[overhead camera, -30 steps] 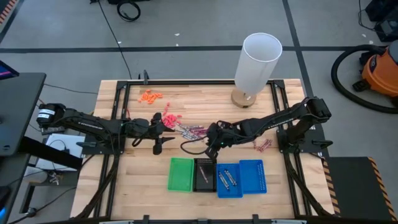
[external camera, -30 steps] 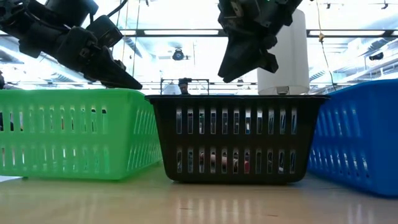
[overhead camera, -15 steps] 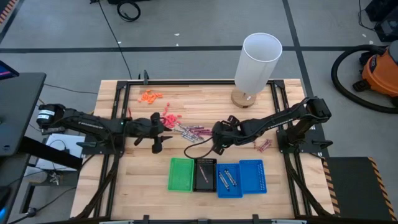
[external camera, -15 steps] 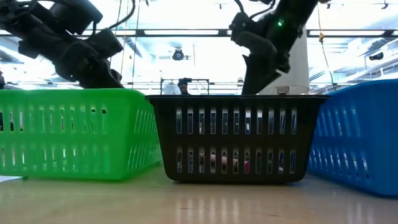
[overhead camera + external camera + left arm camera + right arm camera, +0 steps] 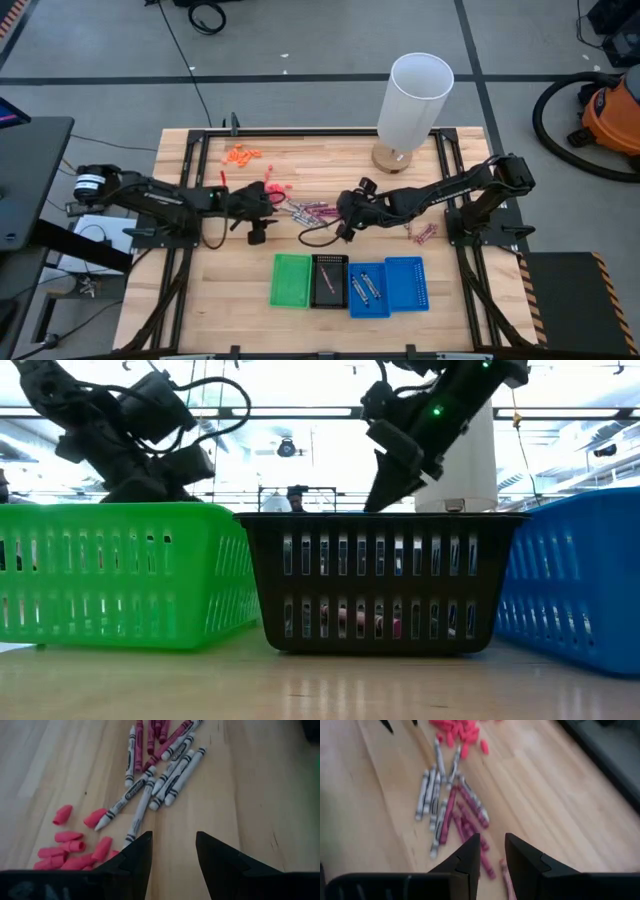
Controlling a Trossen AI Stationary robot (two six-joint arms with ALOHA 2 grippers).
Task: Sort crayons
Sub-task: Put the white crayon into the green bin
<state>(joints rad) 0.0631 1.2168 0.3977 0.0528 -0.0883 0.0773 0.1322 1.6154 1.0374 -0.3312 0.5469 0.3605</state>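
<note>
Grey-silver and dark maroon crayons [image 5: 308, 211] lie loose in a pile on the wooden table; they also show in the left wrist view [image 5: 165, 767] and the right wrist view [image 5: 447, 805]. My left gripper [image 5: 268, 206] is open and empty just left of the pile, fingers on either side of bare wood [image 5: 172, 852]. My right gripper [image 5: 344, 213] is open and empty just right of the pile, above its maroon crayons [image 5: 492, 855]. A few more crayons [image 5: 422, 233] lie at the right.
Coral-pink bits [image 5: 272, 188] lie beside the pile and orange bits [image 5: 240, 155] at the far left. A green tray [image 5: 291, 280], a black tray [image 5: 329, 292] with a crayon and two blue trays [image 5: 368, 304] [image 5: 406, 283] stand near the front. A white cylinder [image 5: 412, 100] stands at the back.
My right gripper has gone a little toward the far edge, at the right side of the crayon pile. My left gripper has gone down. The crayons on the table have stayed where they were.
</note>
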